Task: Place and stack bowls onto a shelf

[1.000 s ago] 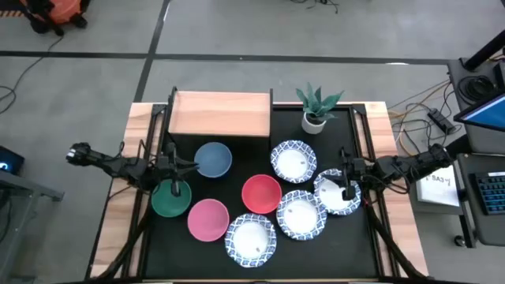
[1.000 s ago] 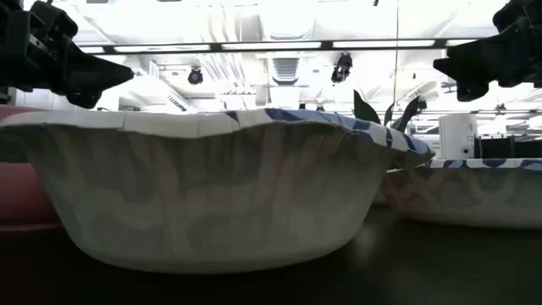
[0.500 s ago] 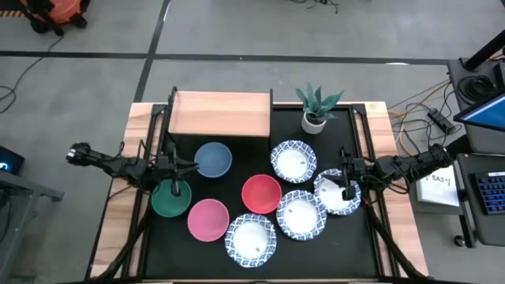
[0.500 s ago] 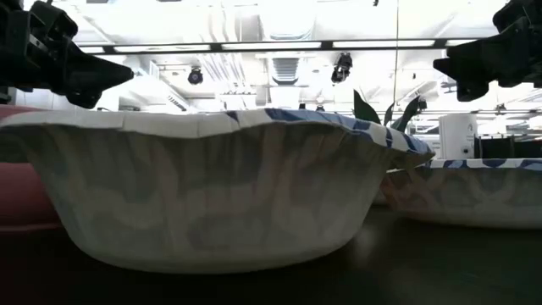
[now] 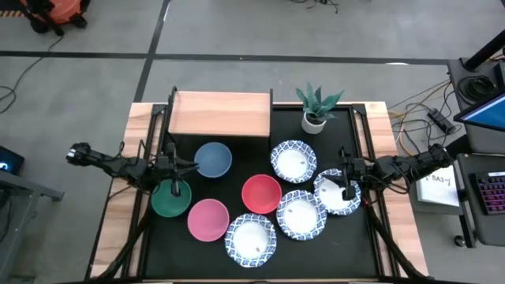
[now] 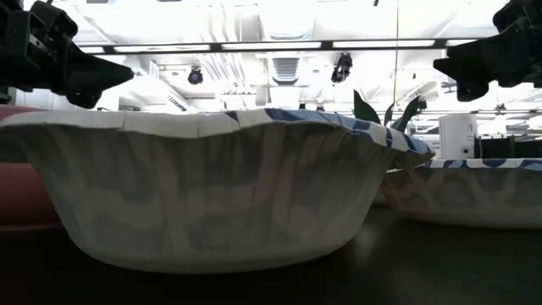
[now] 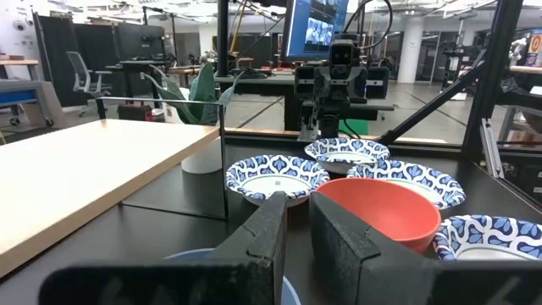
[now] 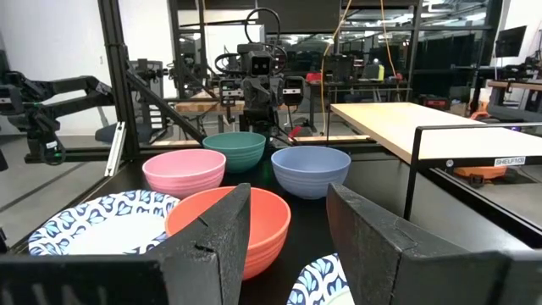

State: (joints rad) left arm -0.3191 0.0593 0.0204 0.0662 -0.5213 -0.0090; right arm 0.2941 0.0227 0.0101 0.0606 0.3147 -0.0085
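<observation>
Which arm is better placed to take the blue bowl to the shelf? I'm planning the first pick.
Left, probably. The left gripper sits beside the blue bowl, near the shelf; the right gripper hangs over a patterned bowl.

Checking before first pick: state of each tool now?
Left tool: open a little, empty, above the blue bowl.
Right tool: open, empty, over a patterned bowl.

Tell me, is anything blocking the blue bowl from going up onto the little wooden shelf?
Nothing visible does. The blue bowl sits just in front of the shelf, whose top is bare, with only table between them.
</observation>
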